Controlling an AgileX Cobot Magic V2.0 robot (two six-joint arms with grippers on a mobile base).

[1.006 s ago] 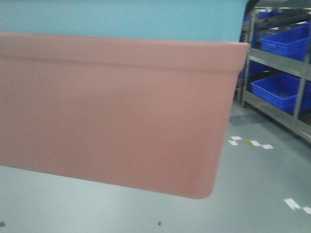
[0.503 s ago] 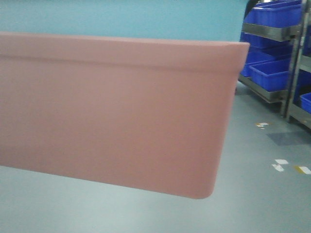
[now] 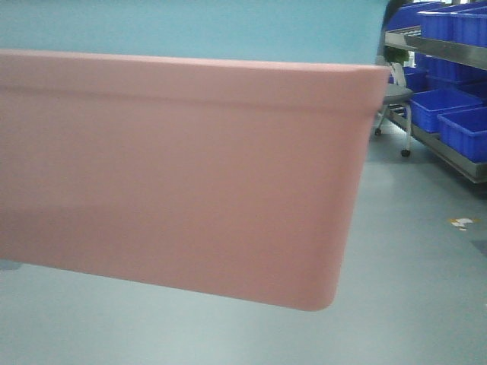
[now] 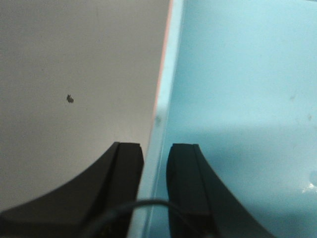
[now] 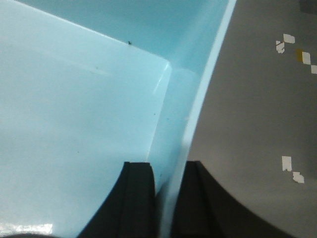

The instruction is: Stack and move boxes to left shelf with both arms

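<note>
The steel rack and its dark blue crates have slid off toward the right of the front view and a chair [image 3: 396, 95] has come in, while the tubs keep the same place in front of the camera, which suggests the base is turning.

The left gripper [image 4: 154, 168] is clamped on a side wall of the blue tub [image 4: 237, 99], one finger inside and one outside. The right gripper [image 5: 166, 198] pinches the opposite wall the same way. The blue tub sits nested in the pink tub [image 3: 183, 175]. A thin pink edge shows just outside the left gripper's wall, and below both grippers is bare floor. The left shelf is not in any view.

The load appears to hang on two narrow pinches. If the arms drift apart, or the base jolts, a smooth wall could slide out of the jaws and drop the stack. The right wrist view does not show whether that pinch takes in the pink wall. The tubs also fill most of the front view, so the approach to the shelf may be half blind.

Counted: two tubs, two grippers, one chair and at least four crates [image 3: 441, 106] on the rack [image 3: 434, 49] beyond the right gripper.
</note>
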